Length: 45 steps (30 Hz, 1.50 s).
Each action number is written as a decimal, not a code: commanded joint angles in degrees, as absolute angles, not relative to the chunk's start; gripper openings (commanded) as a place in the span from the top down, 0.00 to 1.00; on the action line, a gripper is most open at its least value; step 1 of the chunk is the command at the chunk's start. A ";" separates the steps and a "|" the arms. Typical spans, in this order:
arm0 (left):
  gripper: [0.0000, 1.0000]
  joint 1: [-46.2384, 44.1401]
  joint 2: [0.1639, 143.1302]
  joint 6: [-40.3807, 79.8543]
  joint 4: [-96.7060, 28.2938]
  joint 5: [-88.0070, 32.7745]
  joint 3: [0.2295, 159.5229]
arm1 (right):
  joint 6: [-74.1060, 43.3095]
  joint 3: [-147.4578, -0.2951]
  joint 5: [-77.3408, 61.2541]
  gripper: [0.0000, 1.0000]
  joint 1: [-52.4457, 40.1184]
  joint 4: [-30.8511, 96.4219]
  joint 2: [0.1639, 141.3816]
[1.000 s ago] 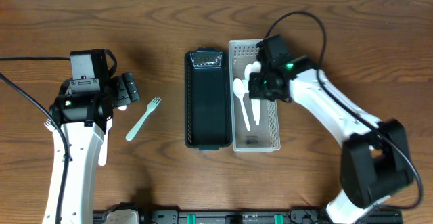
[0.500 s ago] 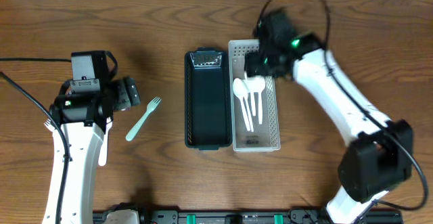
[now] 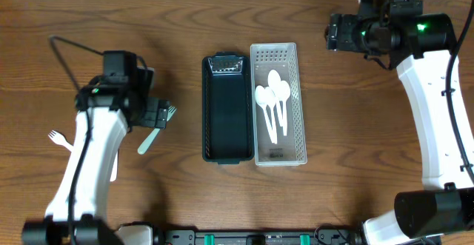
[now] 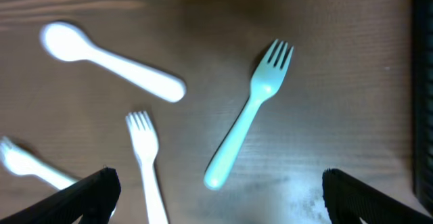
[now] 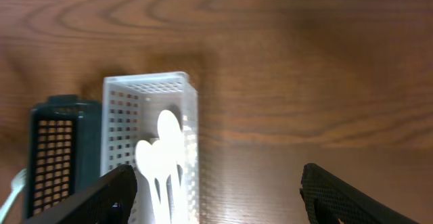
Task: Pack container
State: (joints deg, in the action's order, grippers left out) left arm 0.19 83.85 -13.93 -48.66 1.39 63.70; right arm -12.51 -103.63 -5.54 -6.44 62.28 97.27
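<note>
Three white spoons (image 3: 272, 101) lie in the white perforated container (image 3: 296, 130); they also show in the right wrist view as spoons (image 5: 164, 153) inside the container (image 5: 145, 92). My right gripper (image 3: 333, 35) hangs open and empty at the far right, away from the containers, and in its wrist view the right gripper (image 5: 218, 183) holds nothing. A teal fork (image 4: 249, 114) lies on the wood with my left gripper (image 4: 218, 187) open above it. From overhead the left gripper (image 3: 158, 116) partly covers the teal fork (image 3: 146, 141).
A dark green container (image 3: 226, 112) stands left of the white one, touching it. A white spoon (image 4: 111, 61), a white fork (image 4: 145, 156) and another white utensil (image 4: 27, 163) lie left of the teal fork. A white fork (image 3: 59, 138) shows beside the left arm.
My right gripper opened, left a spoon in the white container, and pulled away up and to the right. The left arm swung right over the teal fork.
</note>
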 commanded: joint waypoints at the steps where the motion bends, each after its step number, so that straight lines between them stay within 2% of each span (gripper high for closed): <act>1: 0.02 -1.13 89.95 -18.02 -45.58 0.47 65.06 | -11.03 -103.33 -4.84 0.18 -5.08 62.78 97.62; 15: 0.00 -1.32 103.61 -26.13 -40.45 0.38 64.93 | -10.39 -103.33 -0.16 0.18 -4.89 65.71 97.62; 25: 0.00 -1.32 108.73 -26.35 -37.74 0.34 64.71 | -10.39 -103.33 0.05 0.18 -4.89 65.65 97.62; 30: 0.12 -1.32 109.80 -26.33 -37.41 -3.01 64.66 | -10.39 -103.33 0.08 0.18 -4.89 65.65 97.62; 31: 0.20 -1.32 109.97 -26.30 -37.47 -3.86 64.62 | -10.41 -103.33 0.23 0.18 -4.89 65.65 97.62; 33: 0.30 -1.32 110.10 -26.28 -37.87 -4.34 64.62 | -10.41 -103.33 0.54 0.18 -4.89 65.65 97.62; 39: 0.52 -1.32 110.17 -26.30 -39.38 -4.34 64.62 | -10.41 -103.33 1.13 0.18 -4.89 66.04 97.62; 45: 0.64 -1.32 110.17 -26.30 -39.99 -4.32 64.62 | -10.44 -103.33 1.10 0.19 -4.89 66.19 97.62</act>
State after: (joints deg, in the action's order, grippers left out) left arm -1.34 107.94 -25.82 -39.48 -4.54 64.60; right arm -11.25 -103.42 0.23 -5.30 66.00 97.34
